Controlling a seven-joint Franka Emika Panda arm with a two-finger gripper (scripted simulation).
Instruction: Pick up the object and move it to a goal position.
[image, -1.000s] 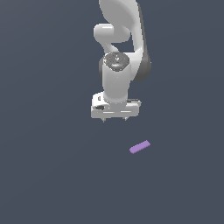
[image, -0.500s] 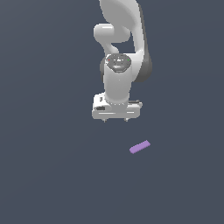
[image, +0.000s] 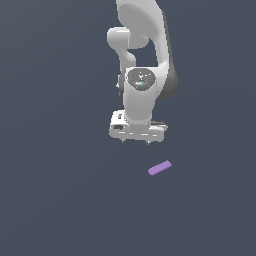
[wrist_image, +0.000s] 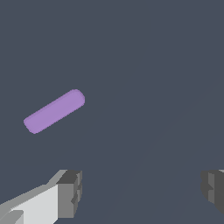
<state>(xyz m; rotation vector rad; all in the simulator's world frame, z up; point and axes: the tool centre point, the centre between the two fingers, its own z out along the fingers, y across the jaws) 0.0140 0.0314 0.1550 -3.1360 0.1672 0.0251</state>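
Observation:
The object is a small flat light-purple bar lying on the dark grey floor, slanted, a little below and toward the exterior view's right of my gripper. The white arm hangs above it, pointing down. In the wrist view the object lies apart from the gripper, off to one side of the fingers. The two fingertips stand wide apart with nothing between them, so the gripper is open. No goal marker shows.
A plain dark grey floor fills both views. Nothing but the arm and the bar shows on it.
The gripper has drifted slightly toward the exterior view's right and a little lower over the second. The purple bar has stayed where it was.

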